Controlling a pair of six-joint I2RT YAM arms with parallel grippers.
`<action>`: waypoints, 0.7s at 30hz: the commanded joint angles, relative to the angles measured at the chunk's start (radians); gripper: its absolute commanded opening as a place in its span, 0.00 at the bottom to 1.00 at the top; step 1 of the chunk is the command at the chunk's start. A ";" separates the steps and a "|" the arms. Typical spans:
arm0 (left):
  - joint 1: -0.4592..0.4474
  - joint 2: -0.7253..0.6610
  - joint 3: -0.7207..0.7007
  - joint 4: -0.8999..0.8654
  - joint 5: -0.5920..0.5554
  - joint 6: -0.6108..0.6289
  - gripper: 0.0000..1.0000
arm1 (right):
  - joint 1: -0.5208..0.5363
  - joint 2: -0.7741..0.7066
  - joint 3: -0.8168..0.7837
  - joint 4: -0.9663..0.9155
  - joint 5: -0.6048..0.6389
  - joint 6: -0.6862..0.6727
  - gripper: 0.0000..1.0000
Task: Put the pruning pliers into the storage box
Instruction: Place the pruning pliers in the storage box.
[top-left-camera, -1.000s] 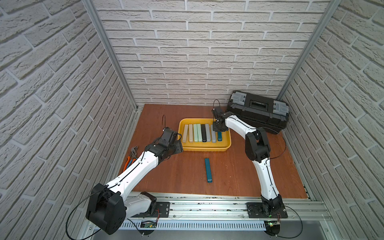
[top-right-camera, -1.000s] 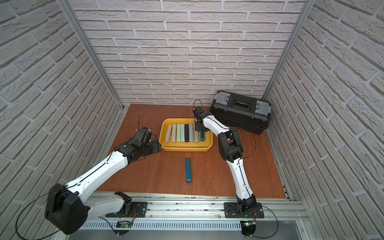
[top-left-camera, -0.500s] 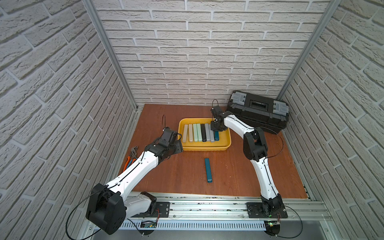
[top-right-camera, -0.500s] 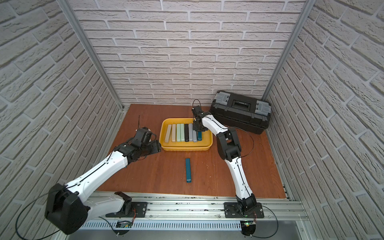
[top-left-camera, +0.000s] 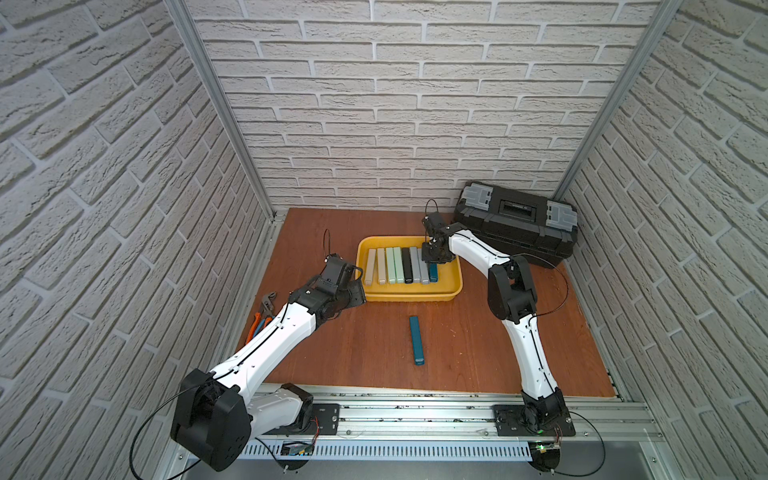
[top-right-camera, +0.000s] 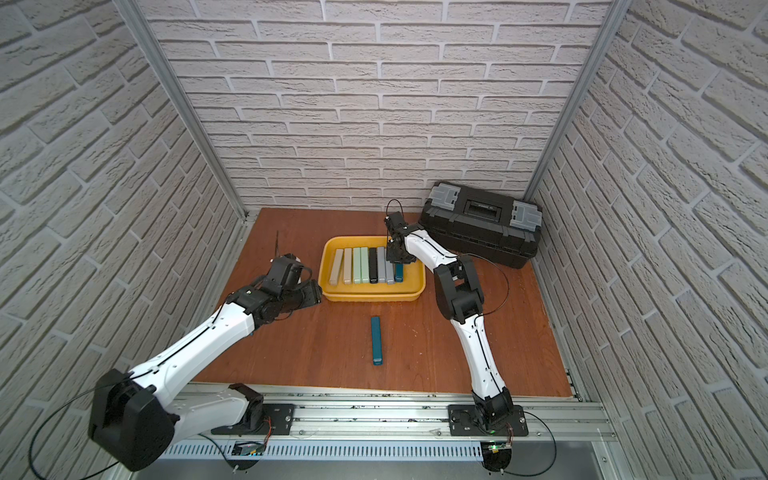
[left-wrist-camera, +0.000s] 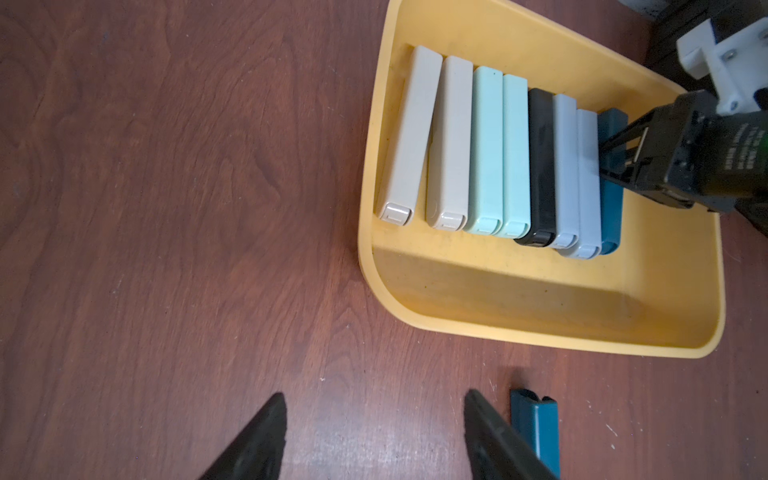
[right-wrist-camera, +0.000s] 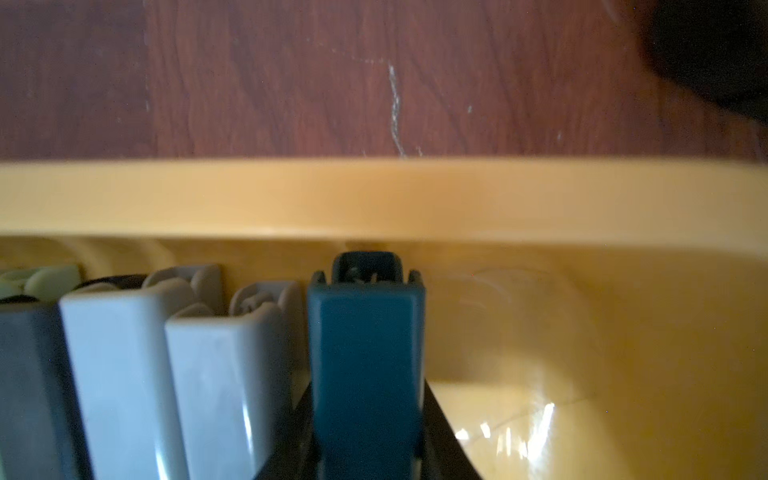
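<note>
Tabletop (top-left-camera: 457, 340), right gripper (top-left-camera: 433, 261) opening around teal bar (right-wrist-camera: 368, 353) at row's end in yellow tub (top-left-camera: 411, 297), left gripper (left-wrist-camera: 374, 398) spread

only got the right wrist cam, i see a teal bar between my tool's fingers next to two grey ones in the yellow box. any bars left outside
observer: One. A loose teal bar lies on the table in front of the storage box, not touching it.
operator: how many in the box
observer: Eight in one row: two beige, two mint, one black, two grey, then the teal bar that the right tool is opening around.
operator: what's the left arm doing
observer: The left tool is open and empty, over the table beside the box's left end.
</note>
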 joint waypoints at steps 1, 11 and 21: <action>0.008 -0.014 0.002 0.022 0.005 -0.001 0.68 | 0.004 -0.105 -0.024 0.011 0.023 0.005 0.31; 0.000 -0.011 0.013 0.017 0.018 -0.006 0.68 | 0.012 -0.239 -0.068 -0.005 0.018 -0.029 0.41; -0.005 -0.009 0.025 0.013 0.018 0.010 0.68 | 0.070 -0.487 -0.225 -0.017 0.052 -0.048 0.46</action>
